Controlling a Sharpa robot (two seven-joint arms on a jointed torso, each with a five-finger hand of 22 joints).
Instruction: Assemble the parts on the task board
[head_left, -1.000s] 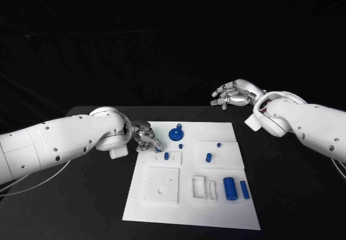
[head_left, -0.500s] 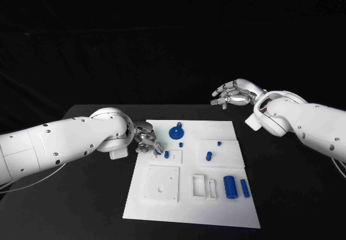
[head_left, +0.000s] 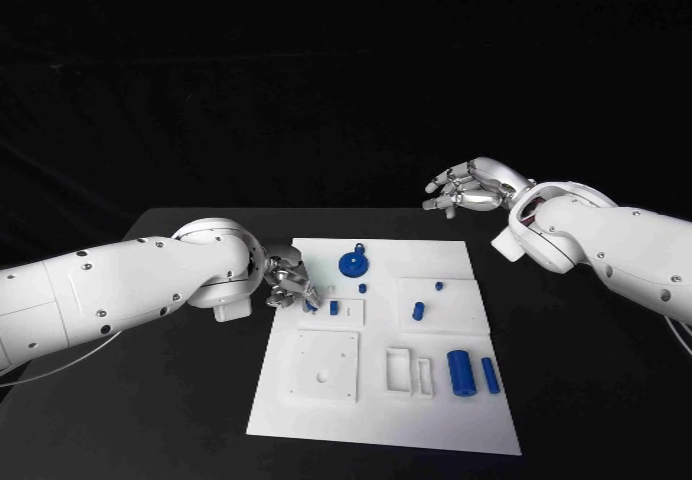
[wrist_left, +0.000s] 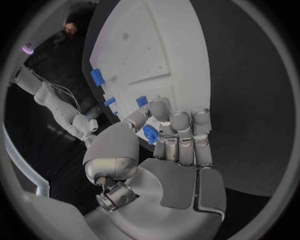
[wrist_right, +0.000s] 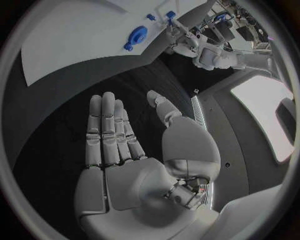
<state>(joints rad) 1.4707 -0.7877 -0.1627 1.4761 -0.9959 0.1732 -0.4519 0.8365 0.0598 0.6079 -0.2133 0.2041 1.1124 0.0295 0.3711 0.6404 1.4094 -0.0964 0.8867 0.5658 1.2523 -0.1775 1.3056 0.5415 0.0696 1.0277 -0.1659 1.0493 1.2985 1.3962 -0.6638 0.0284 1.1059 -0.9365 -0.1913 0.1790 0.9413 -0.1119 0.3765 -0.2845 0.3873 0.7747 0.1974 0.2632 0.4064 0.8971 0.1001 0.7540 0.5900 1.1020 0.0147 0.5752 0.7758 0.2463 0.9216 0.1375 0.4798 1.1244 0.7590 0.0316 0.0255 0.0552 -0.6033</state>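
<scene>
The white task board (head_left: 382, 425) lies in the middle of the black table. My left hand (head_left: 289, 284) hovers at the board's far left edge and pinches a small blue part (wrist_left: 150, 134) between thumb and fingers. Just right of it a short blue peg (head_left: 335, 309) stands in a raised white block. A round blue wheel (head_left: 352, 266) sits at the far edge, and more small pegs (head_left: 417, 312) stand mid-board. My right hand (head_left: 469, 187) is raised beyond the board's far right corner, fingers straight and holding nothing.
A fat blue cylinder (head_left: 460, 373) and a slimmer one (head_left: 489, 374) lie near the board's right edge. A square white plate (head_left: 325, 368) and two white frames (head_left: 407, 372) sit on the near half. Bare black table (head_left: 159, 400) flanks the board.
My left hand has shifted slightly nearer along the board's left edge, still holding the blue part. The right hand has stayed in place.
</scene>
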